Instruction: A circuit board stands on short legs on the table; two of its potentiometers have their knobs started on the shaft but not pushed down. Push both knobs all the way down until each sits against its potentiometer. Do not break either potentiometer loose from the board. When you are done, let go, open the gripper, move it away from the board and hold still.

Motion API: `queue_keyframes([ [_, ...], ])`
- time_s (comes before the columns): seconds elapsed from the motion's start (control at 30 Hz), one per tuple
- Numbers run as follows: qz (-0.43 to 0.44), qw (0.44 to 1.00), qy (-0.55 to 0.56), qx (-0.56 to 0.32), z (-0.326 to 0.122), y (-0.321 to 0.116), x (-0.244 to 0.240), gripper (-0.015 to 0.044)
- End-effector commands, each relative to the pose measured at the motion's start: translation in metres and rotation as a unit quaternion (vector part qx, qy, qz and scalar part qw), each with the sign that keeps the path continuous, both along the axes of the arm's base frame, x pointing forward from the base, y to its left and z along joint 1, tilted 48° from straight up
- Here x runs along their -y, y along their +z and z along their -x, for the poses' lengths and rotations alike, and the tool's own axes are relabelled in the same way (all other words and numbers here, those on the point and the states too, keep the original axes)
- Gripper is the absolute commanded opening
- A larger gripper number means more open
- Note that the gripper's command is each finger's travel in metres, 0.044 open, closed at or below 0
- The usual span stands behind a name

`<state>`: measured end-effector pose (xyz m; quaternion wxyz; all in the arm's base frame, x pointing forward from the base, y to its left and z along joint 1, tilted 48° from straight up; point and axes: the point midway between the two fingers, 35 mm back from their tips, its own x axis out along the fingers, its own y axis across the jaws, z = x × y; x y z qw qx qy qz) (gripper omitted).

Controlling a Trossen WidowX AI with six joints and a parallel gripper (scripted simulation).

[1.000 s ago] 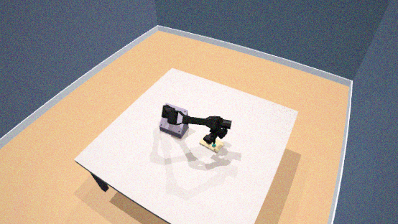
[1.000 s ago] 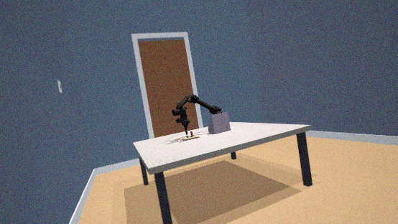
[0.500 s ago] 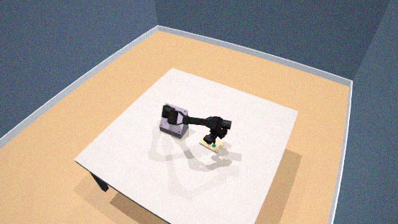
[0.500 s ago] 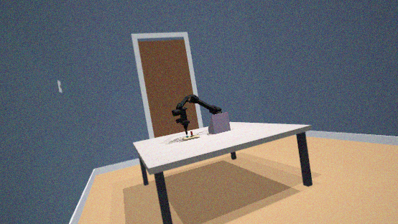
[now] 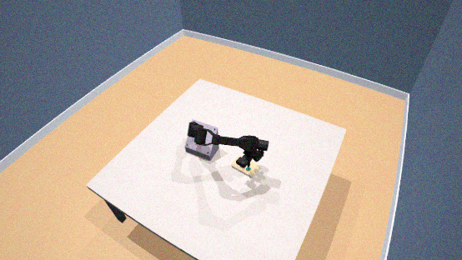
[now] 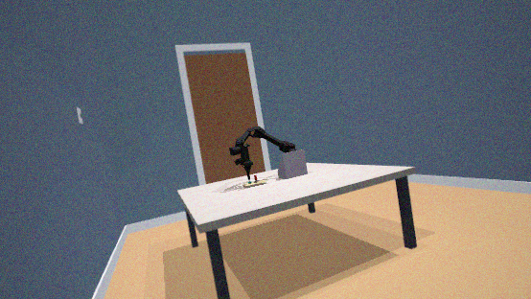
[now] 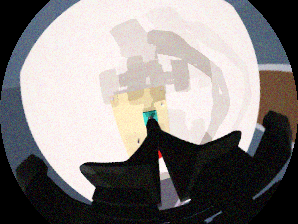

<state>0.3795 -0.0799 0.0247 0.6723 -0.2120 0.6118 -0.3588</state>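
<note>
The cream circuit board (image 5: pixel 254 169) (image 6: pixel 261 182) (image 7: pixel 127 117) stands on the table. My gripper (image 5: pixel 248 166) (image 6: pixel 249 179) (image 7: pixel 155 132) is shut and empty and points down, its closed tips right over the teal potentiometer (image 5: pixel 248 169) (image 6: pixel 249 182) (image 7: pixel 147 114). The tips cover this potentiometer's knob, so how far down it sits and whether the tips touch it cannot be told. A red part (image 6: pixel 255 177) (image 7: pixel 160 154) of the other potentiometer stands upright on the board, nearer the arm's base. In the wrist view it is mostly hidden behind the fingers.
The arm's grey base block (image 5: pixel 202 151) (image 6: pixel 292 164) stands on the white table (image 5: pixel 167 133) (image 6: pixel 335 178) behind the board. The arm reaches over the board from that side. Arm shadows fall across the board's far end and the table.
</note>
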Motion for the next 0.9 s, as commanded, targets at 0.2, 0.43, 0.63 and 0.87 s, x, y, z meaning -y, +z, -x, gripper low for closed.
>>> queue_keyframes([
  [0.2, 0.002, 1.0, 0.001, -0.004, 0.0011, -0.0008, -0.0008, 0.0],
  [0.43, 0.002, 1.0, 0.001, -0.004, 0.0011, -0.0008, -0.0008, 0.0],
  [0.63, 0.002, 1.0, 0.001, -0.004, 0.0011, -0.0026, 0.0012, 0.0],
  [0.87, 0.002, 1.0, 0.001, -0.004, 0.0011, -0.0032, 0.002, 0.0],
])
